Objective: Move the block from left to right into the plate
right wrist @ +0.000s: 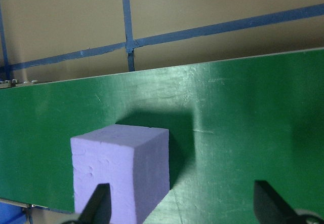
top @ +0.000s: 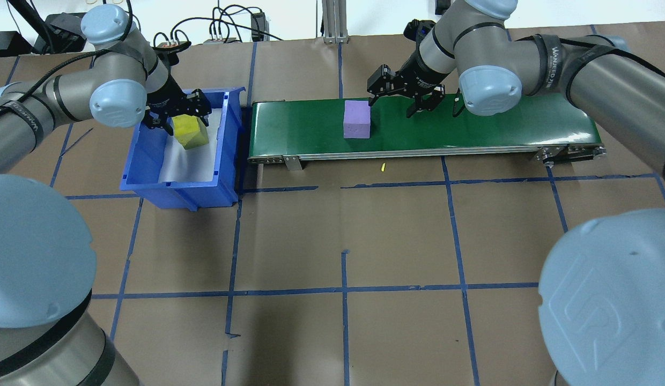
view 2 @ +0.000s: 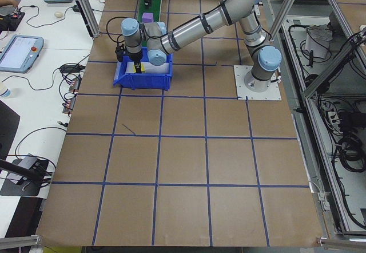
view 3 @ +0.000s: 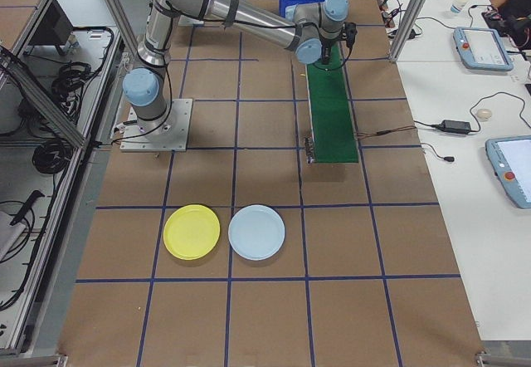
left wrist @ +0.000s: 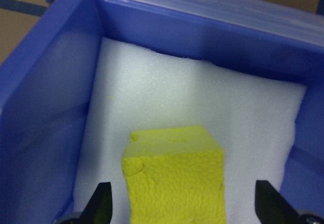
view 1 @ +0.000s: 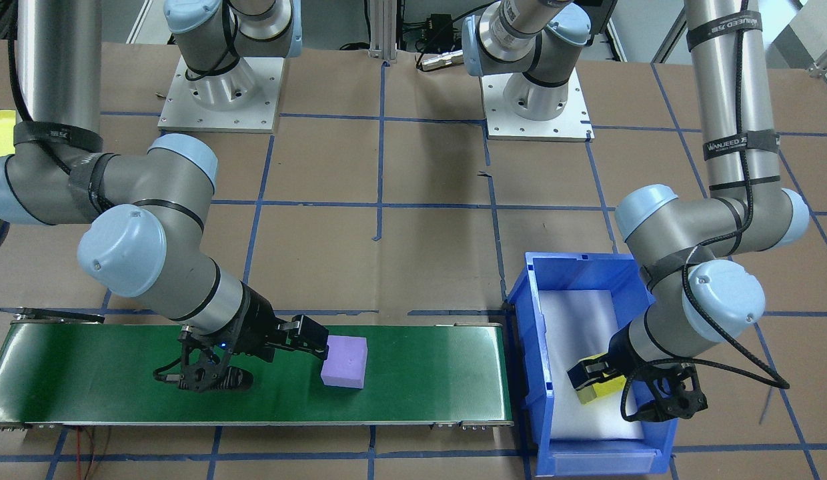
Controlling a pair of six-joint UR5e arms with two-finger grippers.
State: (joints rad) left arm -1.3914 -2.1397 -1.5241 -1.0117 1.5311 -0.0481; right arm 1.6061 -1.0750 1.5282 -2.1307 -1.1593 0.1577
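Right hand [top: 376,92] hangs low over the green conveyor [top: 472,126], fingers spread wide, gripping nothing; the purple block [top: 356,119] sits on the belt just beside one fingertip. Left hand [top: 174,115] is down in the blue bin [top: 150,177], fingers wide around the yellow block [top: 190,131], not visibly clamped.

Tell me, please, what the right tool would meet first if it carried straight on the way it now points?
Most likely the purple block: the right tool points mostly down at the green conveyor belt beside it, fingers open. One finger is already at the block's edge, so the block is off-centre; depth is hard to judge.
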